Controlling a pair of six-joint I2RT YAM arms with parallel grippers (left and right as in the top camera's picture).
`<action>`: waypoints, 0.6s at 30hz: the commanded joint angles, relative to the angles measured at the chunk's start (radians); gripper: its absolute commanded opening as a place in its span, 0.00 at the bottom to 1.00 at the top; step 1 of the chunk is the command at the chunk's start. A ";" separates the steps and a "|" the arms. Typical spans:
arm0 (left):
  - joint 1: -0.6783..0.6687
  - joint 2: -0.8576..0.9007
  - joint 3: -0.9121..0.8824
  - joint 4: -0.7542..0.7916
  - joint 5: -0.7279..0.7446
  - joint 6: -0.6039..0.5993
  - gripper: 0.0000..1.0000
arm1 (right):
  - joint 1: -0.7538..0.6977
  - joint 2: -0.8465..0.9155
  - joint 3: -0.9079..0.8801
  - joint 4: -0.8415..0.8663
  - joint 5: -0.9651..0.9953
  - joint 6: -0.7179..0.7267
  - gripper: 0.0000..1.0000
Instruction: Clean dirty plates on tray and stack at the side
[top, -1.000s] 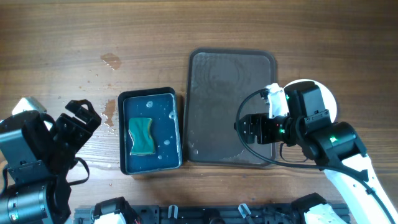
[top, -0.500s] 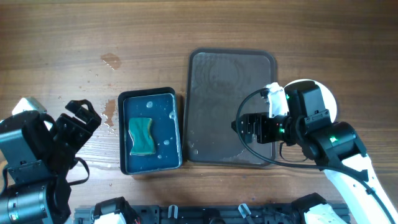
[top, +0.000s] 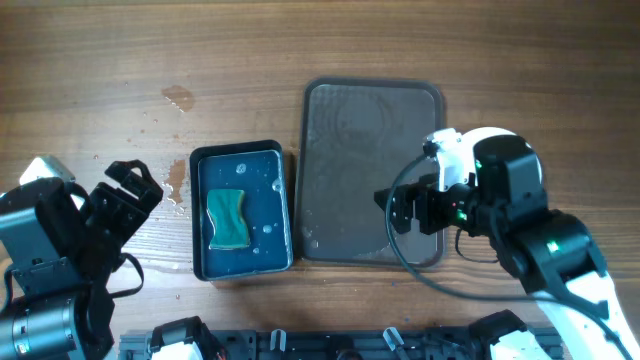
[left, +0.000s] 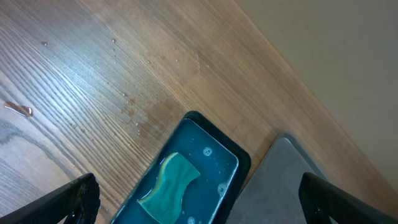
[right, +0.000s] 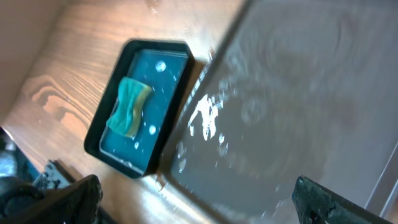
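The dark brown tray (top: 370, 165) lies at the table's centre, wet and with no plates on it; it also shows in the right wrist view (right: 286, 106) and the left wrist view (left: 292, 186). A white plate stack (top: 492, 133) sits right of the tray, mostly hidden under my right arm; I cannot tell how many plates it holds or whether they are smeared. My right gripper (top: 398, 210) (right: 199, 202) is open and empty above the tray's lower right part. My left gripper (top: 125, 195) (left: 199, 202) is open and empty at the lower left.
A smaller dark blue tray (top: 205, 255) (left: 239, 158) (right: 99, 146) with water and a green sponge (top: 230, 218) (left: 171, 186) (right: 129, 106) lies left of the brown tray. Water drops (top: 178, 97) mark the wood at the upper left.
My right arm has lifted and shifted a little to the right, covering more of the plate stack. The gripper stays open over the tray. The left arm has not moved.
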 joint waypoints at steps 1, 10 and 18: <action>0.007 0.000 0.016 0.003 0.000 -0.005 1.00 | 0.004 -0.144 0.006 0.039 0.048 -0.245 1.00; 0.007 0.000 0.016 0.003 0.000 -0.005 1.00 | -0.142 -0.612 -0.296 0.180 0.133 -0.390 1.00; 0.007 0.000 0.016 0.003 0.000 -0.005 1.00 | -0.203 -0.934 -0.805 0.626 0.147 -0.411 1.00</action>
